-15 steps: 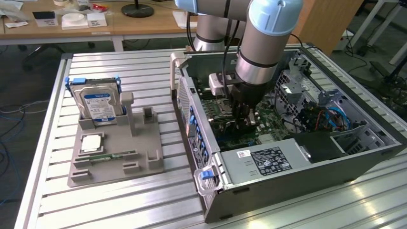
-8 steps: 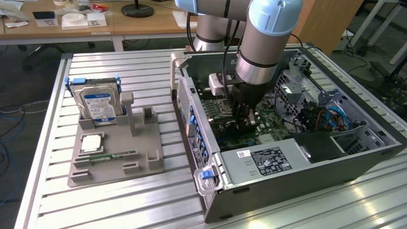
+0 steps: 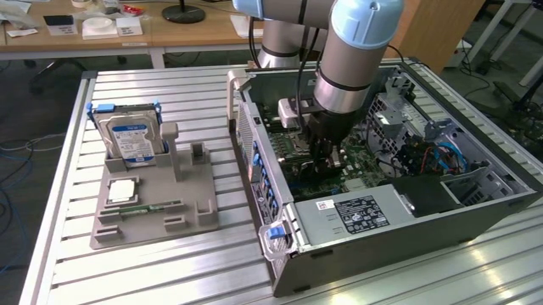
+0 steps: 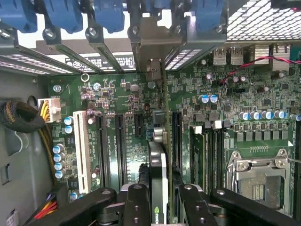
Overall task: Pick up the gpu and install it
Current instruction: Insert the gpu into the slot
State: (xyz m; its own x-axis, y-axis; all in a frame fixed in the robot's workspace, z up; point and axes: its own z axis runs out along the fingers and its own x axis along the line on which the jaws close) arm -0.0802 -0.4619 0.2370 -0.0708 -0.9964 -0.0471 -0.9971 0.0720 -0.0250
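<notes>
The gpu (image 4: 157, 176) is held edge-on between the gripper's fingers (image 4: 137, 207), which are closed firmly on its two faces, and it is carried inside the open computer case (image 3: 500, 197), low over the motherboard (image 4: 244, 94). In the exterior view the gripper (image 3: 325, 166) is seen reaching down into the case beside the power supply (image 3: 357, 213). In the wrist view the card's metal end bracket (image 4: 151, 44) is seen standing in the row of rear slot openings under the blue retention clips (image 4: 108, 14), while the card's lower edge runs along between the dark expansion slots (image 4: 120, 146). Whether the edge connector is already touching its slot cannot be told. For this step to be done well, the card is best kept upright and parallel to the slot, with the bracket tongue lined up in its opening, and pressed down evenly and straight, so that no tilt is forced on the connector. The nearby capacitors (image 4: 57, 160) and the seated RAM (image 4: 200, 155) are best kept clear of.
</notes>
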